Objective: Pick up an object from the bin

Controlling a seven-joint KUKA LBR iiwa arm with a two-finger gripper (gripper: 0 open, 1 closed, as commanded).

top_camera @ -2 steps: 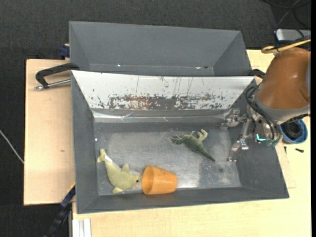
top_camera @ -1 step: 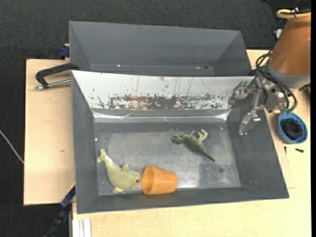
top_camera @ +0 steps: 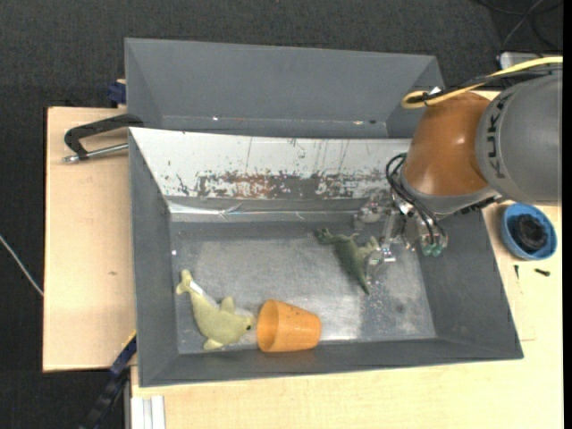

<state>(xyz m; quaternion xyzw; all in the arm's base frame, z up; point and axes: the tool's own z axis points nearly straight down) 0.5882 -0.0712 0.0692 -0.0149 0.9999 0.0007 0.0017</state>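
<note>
My gripper (top_camera: 387,237) hangs low over the right half of the bin floor, under the arm's orange cover. Just left of it, and touching or nearly touching it, lies a dark green toy animal (top_camera: 350,252), long and thin, stretched from upper left to lower right. Whether the toy sits inside the gripper I cannot make out. An orange plastic cup (top_camera: 288,327) lies on its side near the front wall, left of the gripper.
A pale yellow-green toy dolphin (top_camera: 214,316) lies at the front left, touching the cup's mouth. The arm comes in over the bin's right rim. Bare floor stretches between the green toy and the left wall.
</note>
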